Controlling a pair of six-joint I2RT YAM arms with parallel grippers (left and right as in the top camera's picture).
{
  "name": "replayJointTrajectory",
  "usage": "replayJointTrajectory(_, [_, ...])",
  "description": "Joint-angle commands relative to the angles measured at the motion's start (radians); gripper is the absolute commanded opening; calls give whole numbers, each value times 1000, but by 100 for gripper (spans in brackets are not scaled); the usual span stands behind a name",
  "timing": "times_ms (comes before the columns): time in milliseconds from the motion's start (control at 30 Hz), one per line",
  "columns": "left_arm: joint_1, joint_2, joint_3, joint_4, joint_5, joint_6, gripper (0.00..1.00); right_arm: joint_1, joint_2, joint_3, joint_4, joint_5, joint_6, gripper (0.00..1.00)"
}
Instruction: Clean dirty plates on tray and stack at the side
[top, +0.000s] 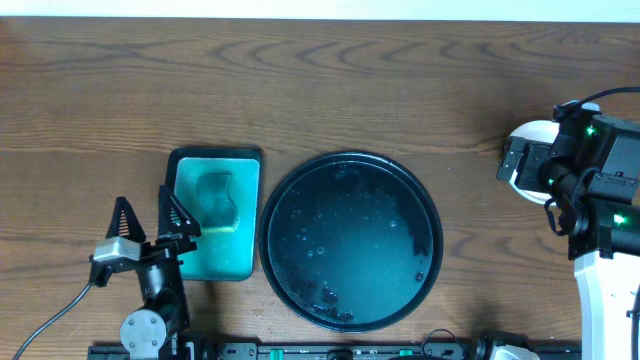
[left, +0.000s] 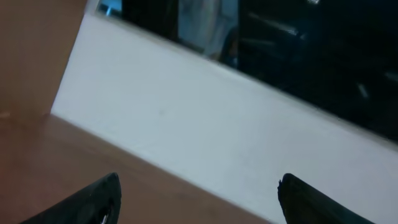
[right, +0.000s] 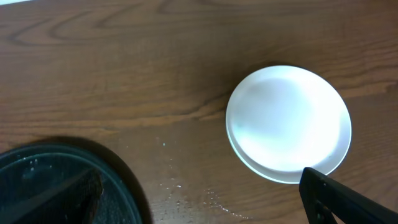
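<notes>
The plates (right: 287, 121) lie stacked on the bare table to the right of the tray, a white one on top with a pale mint rim showing under it. In the overhead view the stack (top: 528, 133) is partly hidden by my right arm. The black tray (top: 350, 165) holds no plates, only water drops and teal smears; its rim also shows in the right wrist view (right: 127, 180). My right gripper (right: 205, 199) is open and empty above the table between tray and stack, and it also shows in the overhead view (top: 518, 160). My left gripper (top: 143, 205) is open and empty left of the green tray, and shows in its own wrist view (left: 199, 199).
A green rectangular tray (top: 185, 160) with a sponge (top: 215, 195) stands just left of the black tray. Water drops (right: 186, 186) lie on the wood between the black tray and the stack. A white wall (left: 205, 137) borders the table's far edge.
</notes>
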Motion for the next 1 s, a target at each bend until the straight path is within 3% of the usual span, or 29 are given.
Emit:
replayJointTrajectory(0, [3,-8,-2,-93,7,-39,81,11,1,10,0,1,-15,99])
replayJointTrajectory(133, [3,-8,-2,-292,7,-106,81,11,1,10,0,2,-15,99])
replayJointTrajectory(300, [3,-8,-2,-431,22,-95,81,11,1,10,0,2,-15,99])
replayJointTrajectory(967, [3,-6,-2,-428,21,-67,81,11,1,10,0,1,-15,99])
